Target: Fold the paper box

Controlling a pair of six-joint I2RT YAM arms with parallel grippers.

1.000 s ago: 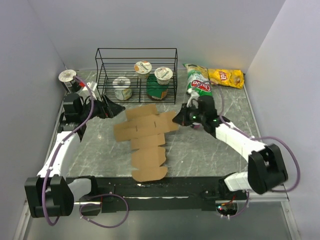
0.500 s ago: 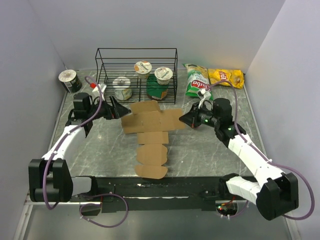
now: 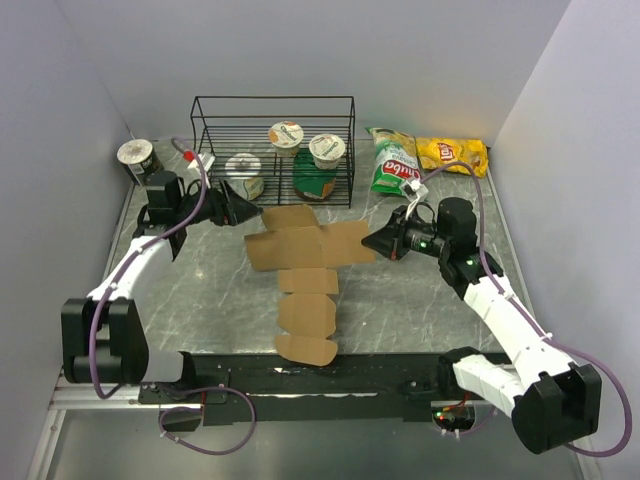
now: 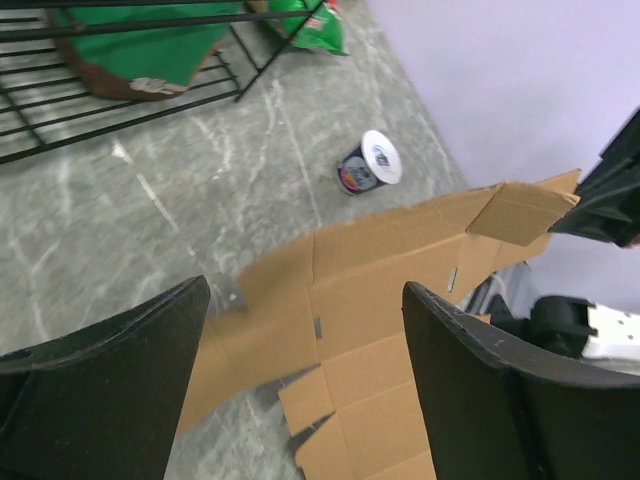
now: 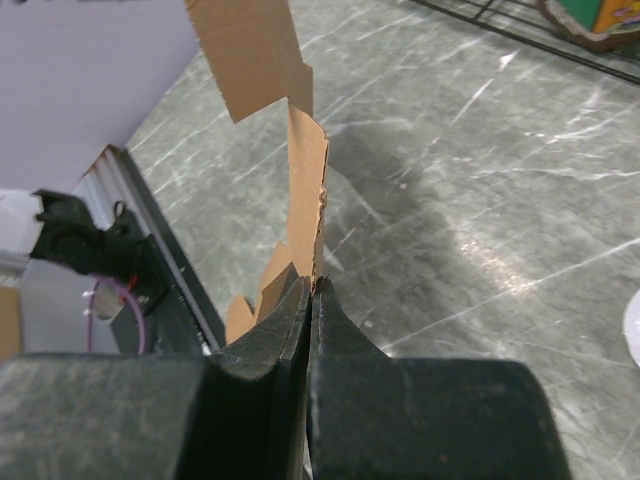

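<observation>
Right hand (image 3: 372, 241): fingers pressed together on the right-hand flap of the paper box (image 3: 300, 252). The right wrist view shows the hand (image 5: 310, 290) pinching the thin cardboard edge (image 5: 306, 180), which runs away from the fingertips clear of the surface. Left hand (image 3: 252, 210): fingers spread wide and holding nothing, at the sheet's far left corner, just in front of the wire rack (image 3: 272, 120). In the left wrist view the hand (image 4: 305, 290) frames the cardboard (image 4: 385, 290), and whether either finger touches it cannot be told. Paper box: one flat brown cross-shaped sheet with flaps, unfolded, mid-surface between the two hands, its cross-bar running left to right and its long strip reaching toward the near edge. Surface (image 3: 200, 290): grey, marbled. Wire rack: black, at the far side, holding two white-lidded cups (image 3: 286, 135) (image 3: 327, 150) on its upper level. A third cup (image 3: 243, 170) and a green and brown packet (image 3: 315, 185) sit lower. Green snack bag (image 3: 397, 165): right of the rack. Yellow chip bag (image 3: 452, 155): beside the green one, at the far right. Single cup (image 3: 135, 157): far left corner, apart from the rack. Small white-topped cup (image 4: 370, 165): on the surface beyond the sheet, seen from the left wrist.
</observation>
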